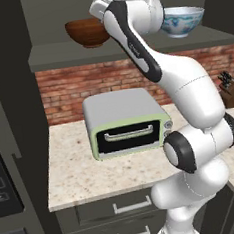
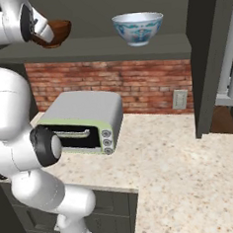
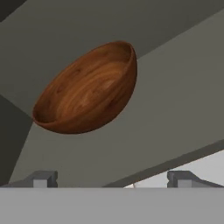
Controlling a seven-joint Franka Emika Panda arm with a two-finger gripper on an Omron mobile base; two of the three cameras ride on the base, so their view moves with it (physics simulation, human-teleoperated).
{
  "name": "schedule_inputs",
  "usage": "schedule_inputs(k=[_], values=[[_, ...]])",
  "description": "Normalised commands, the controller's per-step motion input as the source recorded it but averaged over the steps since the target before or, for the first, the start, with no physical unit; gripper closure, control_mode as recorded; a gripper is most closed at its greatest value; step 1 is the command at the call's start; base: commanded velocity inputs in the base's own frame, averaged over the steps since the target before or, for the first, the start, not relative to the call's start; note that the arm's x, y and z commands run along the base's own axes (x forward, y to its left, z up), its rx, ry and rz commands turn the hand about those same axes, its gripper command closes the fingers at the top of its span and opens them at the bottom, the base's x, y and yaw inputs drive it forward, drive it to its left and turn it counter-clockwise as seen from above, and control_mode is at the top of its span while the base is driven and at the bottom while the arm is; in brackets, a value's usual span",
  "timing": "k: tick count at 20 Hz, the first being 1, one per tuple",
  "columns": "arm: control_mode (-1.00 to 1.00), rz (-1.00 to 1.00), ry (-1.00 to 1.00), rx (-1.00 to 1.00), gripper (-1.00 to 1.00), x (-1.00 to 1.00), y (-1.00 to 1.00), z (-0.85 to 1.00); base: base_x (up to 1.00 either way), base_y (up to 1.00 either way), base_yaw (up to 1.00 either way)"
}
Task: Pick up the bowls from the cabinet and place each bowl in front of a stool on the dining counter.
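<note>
Two bowls stand on the shelf board [image 1: 58,56] of the dark cabinet. The glossy dark-brown wooden bowl [image 1: 86,31] is on the left, and the white bowl with blue pattern [image 1: 182,20] is further right. In the hand view the wooden bowl [image 3: 87,89] lies straight ahead, tilted in the picture. My gripper [image 3: 113,179] is open and short of it, with nothing between the fingers. From the right base view my hand partly covers the wooden bowl [image 2: 57,31], while the white bowl [image 2: 138,28] stands free on the shelf [image 2: 108,47]. The dining counter is out of view.
Under the shelf, a grey and pale-green toaster oven [image 1: 124,121] sits on a speckled counter [image 1: 73,168] against a brick wall [image 2: 136,85]. A knife block [image 1: 232,86] stands at the far right and a stove [image 1: 2,184] at the left. A dark cabinet side panel [image 2: 205,57] rises on the right.
</note>
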Motion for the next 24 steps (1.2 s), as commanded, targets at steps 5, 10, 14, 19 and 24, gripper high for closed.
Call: schedule_inputs(k=[5, 10, 14, 19, 24], values=[[-1.0, 0.0, 0.03, -0.02, -1.0, 0.46, 0.01, -0.02, 0.0, 0.0, 0.0], [-1.0, 0.0, 0.03, -0.01, -1.0, 0.5, 0.0, -0.1, 0.0, 0.0, 0.0], [-1.0, 0.0, 0.0, 0.0, -1.0, 0.53, 0.0, -0.08, 0.0, 0.0, 0.0], [-1.0, 0.0, 0.0, -0.01, -1.0, 0.5, 0.0, -0.08, 0.0, 0.0, 0.0], [-1.0, 0.0, 0.0, -0.01, -1.0, 0.36, 0.02, -0.09, 0.0, 0.0, 0.0]])
